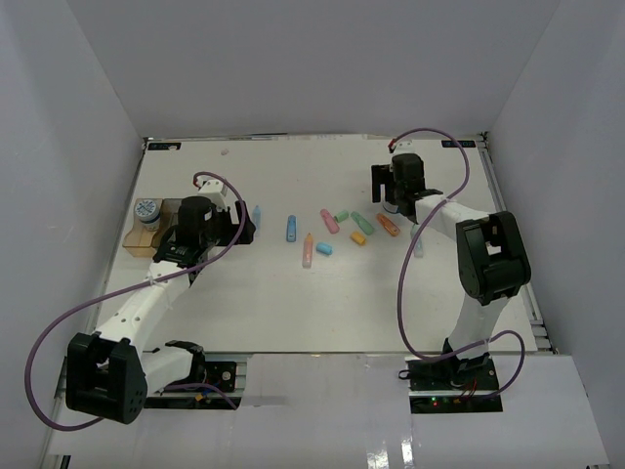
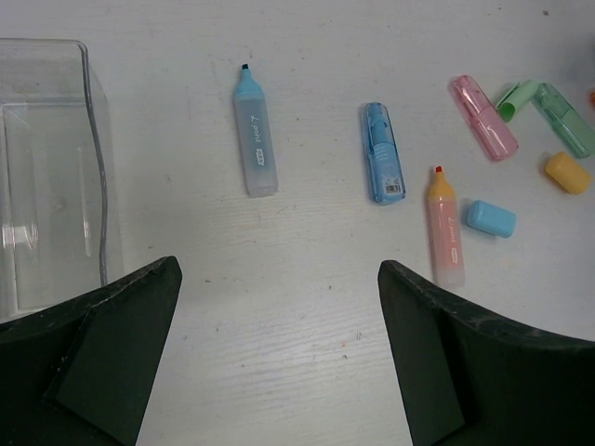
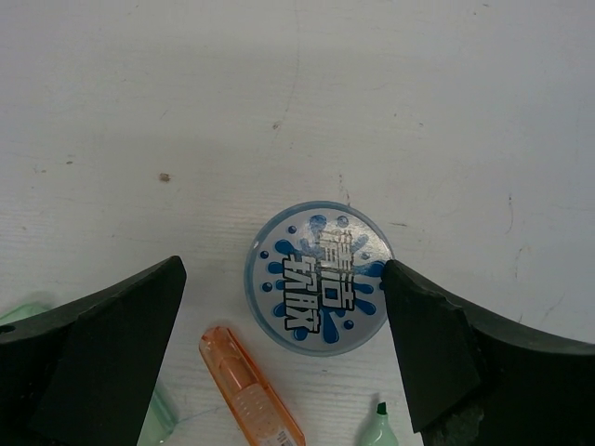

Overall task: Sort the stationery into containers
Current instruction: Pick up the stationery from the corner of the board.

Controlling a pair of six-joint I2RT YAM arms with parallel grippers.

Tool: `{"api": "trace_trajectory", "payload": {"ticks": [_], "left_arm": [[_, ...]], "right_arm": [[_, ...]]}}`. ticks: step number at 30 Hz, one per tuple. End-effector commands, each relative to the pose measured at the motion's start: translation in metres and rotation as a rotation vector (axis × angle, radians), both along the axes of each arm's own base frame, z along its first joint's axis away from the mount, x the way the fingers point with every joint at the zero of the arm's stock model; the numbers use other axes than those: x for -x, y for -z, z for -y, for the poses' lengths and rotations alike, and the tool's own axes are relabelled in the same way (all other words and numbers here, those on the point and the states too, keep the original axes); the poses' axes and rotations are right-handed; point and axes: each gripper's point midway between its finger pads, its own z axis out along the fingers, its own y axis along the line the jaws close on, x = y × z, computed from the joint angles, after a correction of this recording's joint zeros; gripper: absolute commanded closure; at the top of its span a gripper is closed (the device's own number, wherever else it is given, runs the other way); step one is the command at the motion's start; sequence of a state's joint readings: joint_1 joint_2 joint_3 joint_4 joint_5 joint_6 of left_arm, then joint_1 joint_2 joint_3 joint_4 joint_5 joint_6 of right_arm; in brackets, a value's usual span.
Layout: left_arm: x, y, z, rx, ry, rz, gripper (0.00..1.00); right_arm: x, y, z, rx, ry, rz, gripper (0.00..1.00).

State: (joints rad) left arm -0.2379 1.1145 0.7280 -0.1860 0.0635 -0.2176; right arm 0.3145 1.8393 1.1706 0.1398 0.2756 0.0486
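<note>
At the far left of the table point(image 1: 293, 313) stands the tan bin point(image 1: 140, 241), with a blue-and-white roll point(image 1: 146, 209) lying in it. Just to its right, the left arm reaches over the row of bins. The left gripper point(image 2: 279, 353) hangs with its fingers point(image 2: 112, 362) spread wide and nothing between them. A clear bin point(image 2: 46, 186) sits beside the finger on the left of the wrist view. Ahead of the jaws and apart from them lies an uncapped blue highlighter point(image 2: 254, 135), tip pointing away. Next come a blue capped piece point(image 2: 383, 153), a pink highlighter with an orange tip point(image 2: 444, 228) and a loose blue cap point(image 2: 490, 218) just beside it. Further right are a pink piece point(image 2: 483, 118), a green cap point(image 2: 517, 98) touching a mint piece point(image 2: 564, 119), and a yellow cap point(image 2: 567, 173). All of these lie flat on the table, outside the bins. At the right end of this scatter, the right gripper point(image 3: 282, 288) hovers with its jaws wide apart over the second blue-and-white roll point(image 3: 318, 277). That roll lies flat, printed face up, between the fingers. It sits close against the finger on the right of the wrist view, but whether they touch cannot be told. An orange piece point(image 3: 251, 390) lies just beside the roll on the near side.
</note>
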Motion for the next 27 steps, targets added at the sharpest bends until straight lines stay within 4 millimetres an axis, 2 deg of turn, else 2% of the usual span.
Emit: {"api": "trace_trajectory", "payload": {"ticks": [1, 3, 7, 12, 18, 27], "left_arm": [[0.001, -0.011, 0.003, 0.009, 0.020, 0.043, 0.02], [0.001, -0.011, 0.004, 0.010, 0.023, 0.043, 0.02], [0.000, -0.011, 0.005, 0.011, 0.026, 0.042, 0.02], [0.000, -0.011, 0.005, 0.012, 0.027, 0.042, 0.02], [0.001, -0.010, 0.004, 0.008, 0.024, 0.042, 0.02], [0.001, -0.010, 0.005, 0.010, 0.030, 0.041, 0.02]], "right_arm": [[-0.005, -0.014, 0.006, -0.009, 0.025, 0.055, 0.07], [-0.002, -0.017, 0.006, -0.003, 0.015, 0.070, 0.07], [0.001, -0.045, 0.011, 0.005, 0.014, 0.145, 0.08], [-0.002, -0.056, 0.015, 0.015, 0.039, 0.171, 0.10], [-0.010, -0.031, 0.018, 0.002, 0.047, 0.104, 0.10], [-0.017, -0.003, 0.006, -0.055, -0.018, 0.038, 0.08]]}}
